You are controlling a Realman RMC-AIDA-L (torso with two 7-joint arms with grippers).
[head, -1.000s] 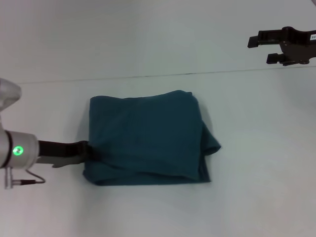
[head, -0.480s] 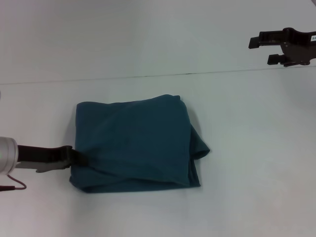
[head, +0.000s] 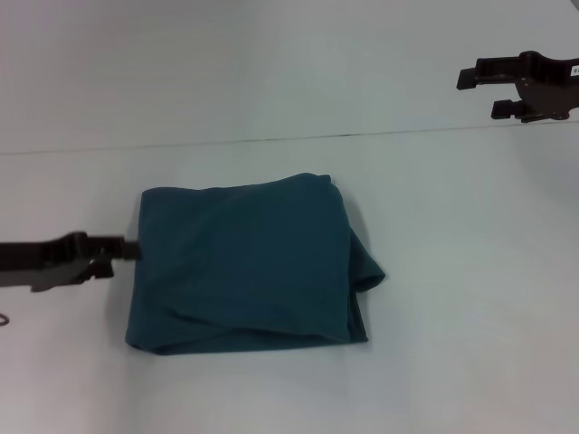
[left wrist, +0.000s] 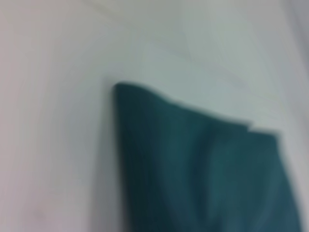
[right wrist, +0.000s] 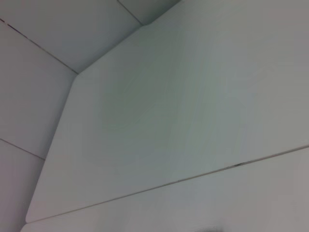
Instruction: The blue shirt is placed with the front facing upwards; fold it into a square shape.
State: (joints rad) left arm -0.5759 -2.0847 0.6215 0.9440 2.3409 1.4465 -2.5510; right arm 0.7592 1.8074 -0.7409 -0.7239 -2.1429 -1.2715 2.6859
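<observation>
White tabletop (head: pixel 452 298) fills the head view, crossed by a thin dark seam that runs side to side beyond the cloth. On it lies the blue shirt (head: pixel 249 267), already folded into a compact, nearly square bundle, with one loose flap bulging out along its right edge and a soft crease near the front. No print shows on the upper face.

What has changed is on the left. A second ago the left gripper (head: pixel 122 248) was tucked against the lower left edge of the bundle; half a second ago the whole bundle had slid leftward with it. Now the bundle sits in that same shifted spot, while the gripper has pulled back out and risen to the upper part of the left edge, its tips raised clear above the cloth. Whether its fingers are parted or closed cannot be told from here. The left wrist view shows only a corner of the shirt (left wrist: pixel 203 174) on the table.

The right gripper (head: pixel 484 93) hangs parked well off to the far right, fingers spread and holding nothing.

Judged from this, the folding looks essentially finished, with the drag serving as a final repositioning; only the protruding right flap keeps the shape from being a clean square.
</observation>
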